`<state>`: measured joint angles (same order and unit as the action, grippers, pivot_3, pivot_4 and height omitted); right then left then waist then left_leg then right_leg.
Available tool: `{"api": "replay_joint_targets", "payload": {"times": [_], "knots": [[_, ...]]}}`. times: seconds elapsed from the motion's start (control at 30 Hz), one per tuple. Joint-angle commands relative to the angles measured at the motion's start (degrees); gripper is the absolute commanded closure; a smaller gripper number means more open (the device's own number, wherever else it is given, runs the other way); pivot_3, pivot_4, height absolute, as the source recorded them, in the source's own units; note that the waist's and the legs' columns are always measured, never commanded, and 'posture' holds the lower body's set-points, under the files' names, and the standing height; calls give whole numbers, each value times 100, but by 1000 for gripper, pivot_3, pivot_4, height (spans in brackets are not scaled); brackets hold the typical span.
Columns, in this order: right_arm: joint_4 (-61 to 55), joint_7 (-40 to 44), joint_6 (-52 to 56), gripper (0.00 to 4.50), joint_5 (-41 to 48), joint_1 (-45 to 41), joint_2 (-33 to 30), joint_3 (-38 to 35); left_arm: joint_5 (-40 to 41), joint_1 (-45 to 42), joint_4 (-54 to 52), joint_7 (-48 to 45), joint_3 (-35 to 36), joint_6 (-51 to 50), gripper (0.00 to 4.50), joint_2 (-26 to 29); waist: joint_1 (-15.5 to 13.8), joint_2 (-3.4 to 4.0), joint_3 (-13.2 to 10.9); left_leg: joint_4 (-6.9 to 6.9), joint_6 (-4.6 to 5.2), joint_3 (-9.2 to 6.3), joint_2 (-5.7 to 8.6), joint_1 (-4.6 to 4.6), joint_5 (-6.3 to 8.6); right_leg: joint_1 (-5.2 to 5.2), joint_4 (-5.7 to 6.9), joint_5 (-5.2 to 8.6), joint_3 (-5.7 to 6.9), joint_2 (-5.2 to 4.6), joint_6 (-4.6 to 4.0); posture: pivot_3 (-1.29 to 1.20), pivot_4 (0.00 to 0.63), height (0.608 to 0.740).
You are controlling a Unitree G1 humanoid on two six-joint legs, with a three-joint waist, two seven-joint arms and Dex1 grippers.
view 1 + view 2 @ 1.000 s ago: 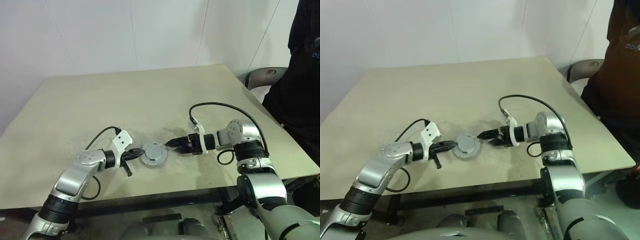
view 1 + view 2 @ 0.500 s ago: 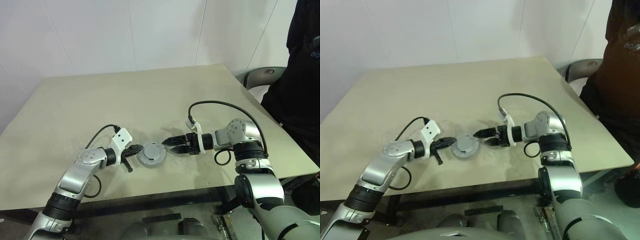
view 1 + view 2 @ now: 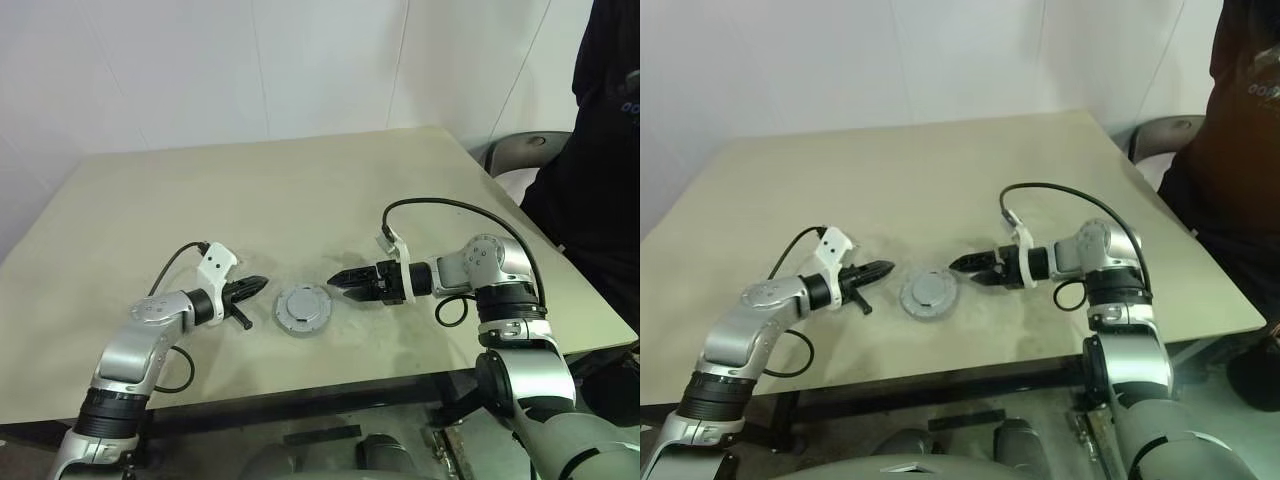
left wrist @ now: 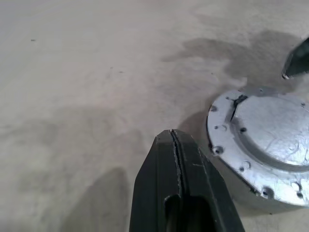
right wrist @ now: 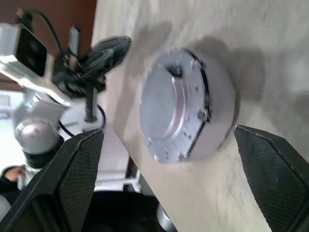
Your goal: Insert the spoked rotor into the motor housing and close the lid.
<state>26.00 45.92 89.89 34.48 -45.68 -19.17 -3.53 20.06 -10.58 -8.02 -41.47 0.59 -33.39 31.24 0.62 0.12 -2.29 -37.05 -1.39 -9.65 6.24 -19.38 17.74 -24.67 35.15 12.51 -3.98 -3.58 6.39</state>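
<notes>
On the table (image 3: 200, 190), near its front edge and about midway between the two arms, sits the closed motor assembly: the grey lid (image 3: 302, 305) lies flat on top of the housing (image 3: 300, 327), of which a thin rim shows under the lid's edge. The lid's upper face has a raised round centre and small screw holes around its border, clear in the left wrist view (image 4: 270, 145) and the right wrist view (image 5: 176, 113). The rotor cannot be seen. The left gripper (image 3: 258, 284) hovers just to the left of the assembly, apart from it, with its two black fingers (image 4: 178, 188) pressed together and nothing between them, pointing toward the lid. The right gripper (image 3: 338, 282) is on the other side, its tips near the lid's right edge but not touching; its fingers (image 5: 275, 174) are spread wide, and the assembly lies ahead of the gap between them. Black cables loop from both wrists. At the table's far right corner stand a grey chair (image 3: 525, 150) and a person (image 3: 600, 150) in dark clothing.
</notes>
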Motion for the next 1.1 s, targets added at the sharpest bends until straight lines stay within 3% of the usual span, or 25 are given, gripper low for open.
{"api": "replay_joint_targets", "payload": {"times": [0.03,0.13,0.23,0.33,0.6,1.1], "knots": [[-976,423,-1315,17,-177,115,-288,557,245,197,-429,-148,308,-65,4500,204,12,0,0,0,0,0,0,0,0,0,0,0,0,0,0,0,0,740],[-1849,939,-2839,17,-741,424,-742,1437,545,476,-728,-313,464,-140,4500,296,23,0,-1,-1,1,2,1,-1,1,0,-3,1,0,-1,2,0,0,740],[-2454,1555,-4478,17,-988,791,-836,1716,903,802,-1089,-503,699,-307,4500,446,24,-10,-4,0,2,2,-1,0,2,1,-4,2,2,-1,4,0,0,740],[-2485,1912,-5440,17,-1470,783,-946,2194,1122,1096,-1335,-676,910,-356,4500,647,53,-10,-7,-3,1,6,-4,3,1,2,-1,2,0,1,4,0,0,740],[-1973,2159,-6185,17,-1953,479,-526,2700,1301,1503,-1475,-674,1289,-356,4500,916,3,-14,-7,-7,-3,4,-4,10,-1,11,3,-2,1,3,0,0,0,740],[-856,2110,-7160,17,-2903,393,12,3047,1383,1567,-1574,-484,1237,-418,4500,918,14,-15,-6,-5,-4,5,-4,10,-2,7,6,-4,0,5,-5,0,0,740]]}}
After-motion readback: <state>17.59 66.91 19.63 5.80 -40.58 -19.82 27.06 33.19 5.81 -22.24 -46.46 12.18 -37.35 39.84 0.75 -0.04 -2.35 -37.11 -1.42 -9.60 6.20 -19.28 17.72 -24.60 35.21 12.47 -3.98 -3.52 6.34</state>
